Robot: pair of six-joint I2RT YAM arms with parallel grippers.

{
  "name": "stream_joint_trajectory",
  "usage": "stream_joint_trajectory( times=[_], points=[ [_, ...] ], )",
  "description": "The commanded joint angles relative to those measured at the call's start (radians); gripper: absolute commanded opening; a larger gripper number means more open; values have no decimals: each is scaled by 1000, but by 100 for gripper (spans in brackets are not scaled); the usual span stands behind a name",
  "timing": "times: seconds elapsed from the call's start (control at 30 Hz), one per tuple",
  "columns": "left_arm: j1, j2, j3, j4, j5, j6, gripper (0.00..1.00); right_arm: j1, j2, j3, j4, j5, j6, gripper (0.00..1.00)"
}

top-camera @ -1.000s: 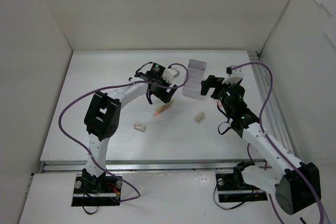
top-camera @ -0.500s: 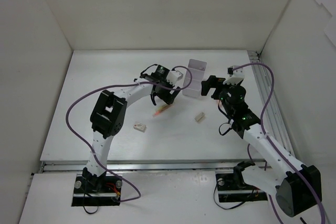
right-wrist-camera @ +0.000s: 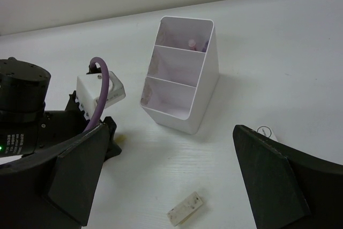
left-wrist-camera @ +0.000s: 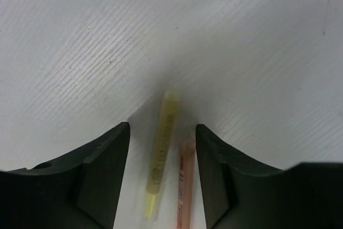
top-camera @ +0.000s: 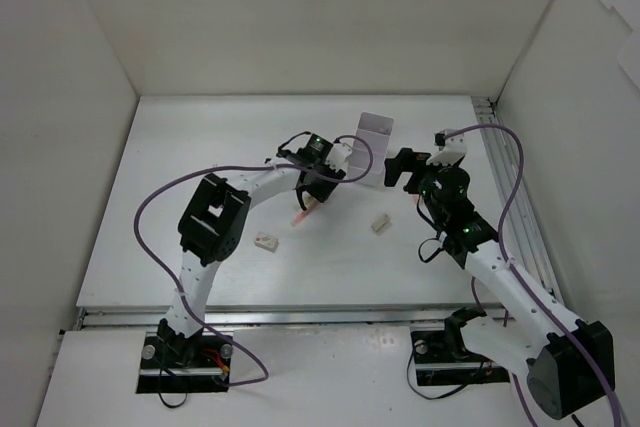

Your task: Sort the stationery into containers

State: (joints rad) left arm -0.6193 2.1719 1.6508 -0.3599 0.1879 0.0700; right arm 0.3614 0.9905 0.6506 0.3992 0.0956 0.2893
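Left gripper (left-wrist-camera: 162,130) is hovering low over the table (left-wrist-camera: 80,36), jaws standing partway apart, straddling two pens and clamping neither. Yellow-green pen (left-wrist-camera: 162,148) is lying flat between the fingers, clear of both. Orange pen (left-wrist-camera: 185,186) is lying parallel just beside it, close to the finger on that side (contact unclear). White container (right-wrist-camera: 206,79) is standing near, just beyond the pens, with three compartments and a pink piece (right-wrist-camera: 191,41) sitting in the rear one. Right gripper (right-wrist-camera: 171,132) is facing the container, jaws spread wide, holding nothing. Beige block (right-wrist-camera: 185,207) is lying near the container's front. Second beige block (top-camera: 265,241) is lying well apart, toward the left arm.
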Motion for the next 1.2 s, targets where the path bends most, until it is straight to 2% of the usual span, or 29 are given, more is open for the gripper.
stream_joint_trajectory(
  times=[0.0, 0.07, 0.3, 0.5, 0.67, 0.77, 0.87, 0.9, 1.07, 1.17],
  points=[
    [-40, -20, 1, 27, -120, -9, 45, -1, -18, 3, 58, -10, 13, 98],
    [-49, -1, 13, 19, -123, -10, 38, 1, -23, 3, 53, -8, 13, 98],
    [-49, 0, 17, 24, -130, -26, 1, 2, -33, 0, 53, 0, 13, 98],
    [-49, -21, 20, 53, -165, -29, 0, 4, -33, 0, 53, -7, 16, 98],
    [-2, -81, 1, 113, -125, -50, 0, -1, -30, 4, 50, -23, 10, 98],
    [36, -127, -14, 151, -82, -116, 0, 4, -24, 41, -72, -123, 10, 98],
    [79, -170, -38, 179, -55, -160, 0, 20, 29, 116, -326, -247, 54, 98],
    [101, -185, -51, 202, -45, -182, 0, 36, 49, 129, -444, -246, 57, 98],
    [153, -362, -192, 312, 44, -234, 0, 126, 88, 122, -559, -133, 125, 98],
    [153, -449, -267, 346, 10, -240, 0, 157, 109, 141, -715, -48, 224, 98]
  ],
)
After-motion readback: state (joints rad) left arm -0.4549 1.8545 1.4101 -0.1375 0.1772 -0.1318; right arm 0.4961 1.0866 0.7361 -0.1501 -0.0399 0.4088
